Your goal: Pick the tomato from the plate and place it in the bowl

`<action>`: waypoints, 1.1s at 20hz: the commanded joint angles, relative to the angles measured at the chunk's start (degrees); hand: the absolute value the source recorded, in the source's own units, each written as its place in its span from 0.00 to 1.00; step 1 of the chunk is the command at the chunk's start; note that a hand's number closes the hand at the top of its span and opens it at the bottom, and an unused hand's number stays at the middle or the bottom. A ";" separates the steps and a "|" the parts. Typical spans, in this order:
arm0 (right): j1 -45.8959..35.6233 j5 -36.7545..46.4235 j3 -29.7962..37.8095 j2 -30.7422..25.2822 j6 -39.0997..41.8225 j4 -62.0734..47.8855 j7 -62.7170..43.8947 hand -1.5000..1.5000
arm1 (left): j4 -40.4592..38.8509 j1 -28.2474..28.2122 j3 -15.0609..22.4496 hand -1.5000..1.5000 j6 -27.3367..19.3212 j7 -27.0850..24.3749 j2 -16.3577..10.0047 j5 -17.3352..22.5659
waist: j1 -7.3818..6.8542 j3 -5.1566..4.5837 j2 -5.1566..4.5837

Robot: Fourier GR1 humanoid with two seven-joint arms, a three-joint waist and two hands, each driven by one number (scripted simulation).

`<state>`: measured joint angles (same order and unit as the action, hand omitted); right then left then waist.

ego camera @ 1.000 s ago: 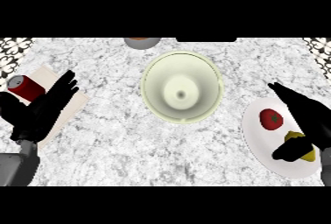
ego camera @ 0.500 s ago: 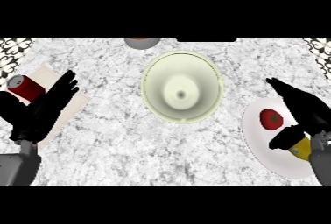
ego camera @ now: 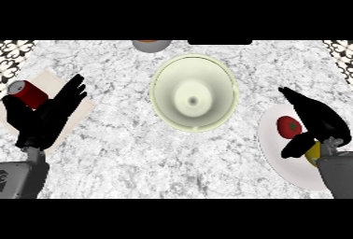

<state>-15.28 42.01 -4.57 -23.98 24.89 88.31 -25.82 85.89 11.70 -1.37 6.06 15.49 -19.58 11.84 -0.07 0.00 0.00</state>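
You see the red tomato [ego camera: 289, 127] lying on the white plate [ego camera: 286, 164] at right; the pale-green bowl [ego camera: 167, 79] sits upright, upper centre

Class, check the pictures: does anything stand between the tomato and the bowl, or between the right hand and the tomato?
Nothing visible does. Only bare counter lies between the tomato on its plate and the bowl. The right hand is right beside the tomato.

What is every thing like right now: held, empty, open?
tomato: on the plate, not held.
bowl: upright, empty.
red can: not held.
right hand: open, above the plate.
left hand: open, resting at left.
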 commanded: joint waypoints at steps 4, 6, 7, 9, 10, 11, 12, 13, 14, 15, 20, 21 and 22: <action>0.49 3.26 1.34 0.35 0.27 -4.96 4.13 0.00 | 4.69 -0.66 -2.73 0.50 1.23 3.85 0.16 -0.18 | -0.06 0.00 0.04; -3.20 5.42 1.65 1.75 -2.52 -11.53 5.83 0.00 | 1.78 -1.35 -3.07 0.50 2.96 1.69 0.63 -0.67 | -0.20 0.00 -0.02; -1.03 5.35 2.02 1.58 -2.38 -9.01 5.34 0.00 | 1.56 -2.94 -0.89 0.50 1.44 -2.59 3.03 -3.99 | -0.06 0.00 0.00; -5.59 6.15 3.57 0.69 -3.91 -18.20 9.18 0.00 | 1.62 -3.05 -1.05 0.50 1.74 -1.64 2.69 -4.44 | -0.34 0.01 -0.07; -5.55 7.15 2.41 3.60 -4.57 -17.23 6.98 0.00 | -0.80 -0.90 -2.99 0.50 3.70 -1.23 2.15 -2.57 | -0.17 0.00 -0.05; -5.39 6.67 4.51 1.17 -6.60 -21.46 11.11 0.00 | 5.57 -3.21 -4.04 0.50 3.81 3.52 0.65 -0.11 | -0.46 0.02 -0.03; -3.92 8.75 2.16 4.50 -8.30 -20.05 8.85 0.00 | 0.96 -0.28 -3.21 0.50 2.77 1.33 2.45 -2.61 | -0.12 0.01 -0.05; -5.36 6.05 5.11 0.34 -1.90 -17.01 9.24 0.00 | 3.20 -2.35 -0.63 0.50 0.47 0.40 5.23 -5.31 | -0.05 0.00 0.01; -4.55 7.74 4.41 2.14 -5.57 -20.46 10.90 0.00 | 1.61 1.05 -3.62 0.50 2.89 2.56 2.49 -3.30 | -0.04 0.00 -0.03; -2.19 8.31 3.44 3.05 -8.64 -21.11 12.77 0.00 | -1.96 -0.76 -1.15 0.50 1.44 -3.19 5.59 -6.09 | 0.04 0.00 -0.07; -8.74 10.27 5.32 4.77 -10.78 -30.68 13.52 0.00 | 2.59 -0.71 -4.94 0.50 4.92 1.62 2.86 -3.11 | -0.23 0.01 -0.03; -5.54 10.01 5.17 3.13 -9.89 -27.87 15.38 0.00 | 4.35 -0.14 -5.34 0.50 4.28 5.59 3.17 -1.69 | -0.10 0.01 0.01; -8.92 8.82 7.01 0.92 -7.13 -29.97 16.30 0.00 | -0.85 1.09 -3.63 0.50 2.68 -0.38 5.05 -5.84 | -0.04 0.00 -0.05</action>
<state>-22.05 51.29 0.38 -20.88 16.12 61.39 -12.15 86.84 11.54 -5.45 9.83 16.47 -16.07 8.27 -0.21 0.03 -0.05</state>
